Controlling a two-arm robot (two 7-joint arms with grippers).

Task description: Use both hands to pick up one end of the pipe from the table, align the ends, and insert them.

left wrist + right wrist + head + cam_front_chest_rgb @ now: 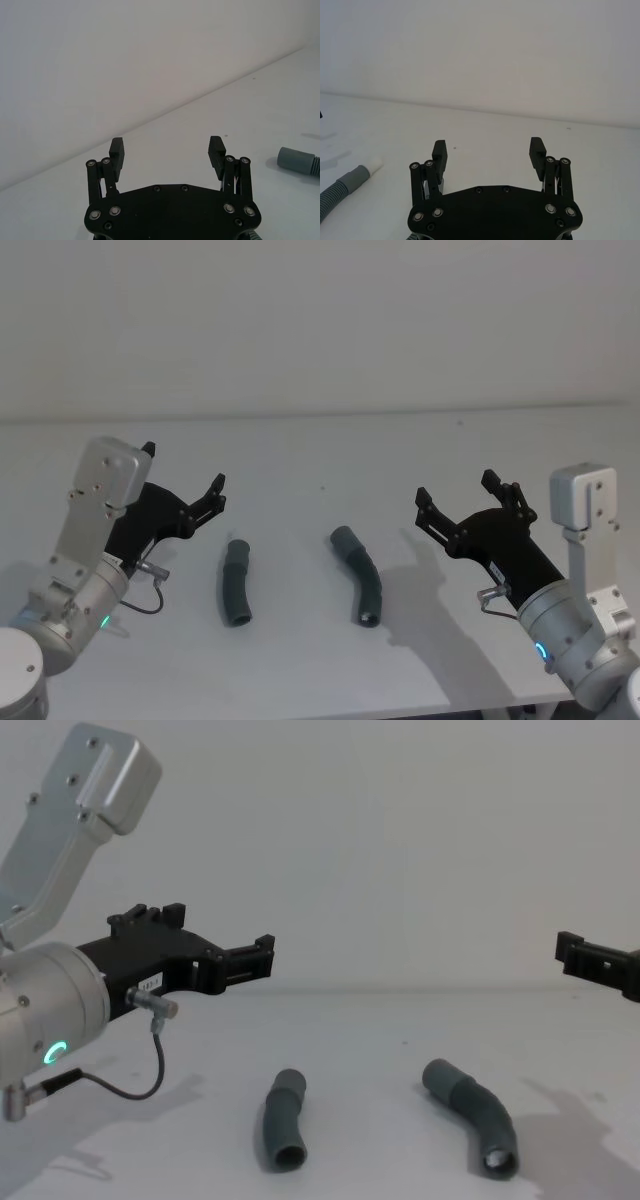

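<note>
Two short dark-grey ribbed pieces of the pipe lie on the white table [320,455], apart from each other. The left piece [236,583] [283,1130] has an open cuff facing me. The right piece [360,575] [475,1115] is more bent. In the right wrist view a piece [347,184] ends in a white tip [374,164]. My left gripper [184,466] [166,147] [215,935] hovers open, left of and beyond the left piece. My right gripper [456,488] [487,148] [600,960] hovers open to the right of the right piece. Neither holds anything.
A plain white wall stands behind the table's far edge [320,412]. A thin cable [130,1085] loops under my left wrist. A grey cuff [298,161] lies at the edge of the left wrist view. Bare tabletop surrounds both pieces.
</note>
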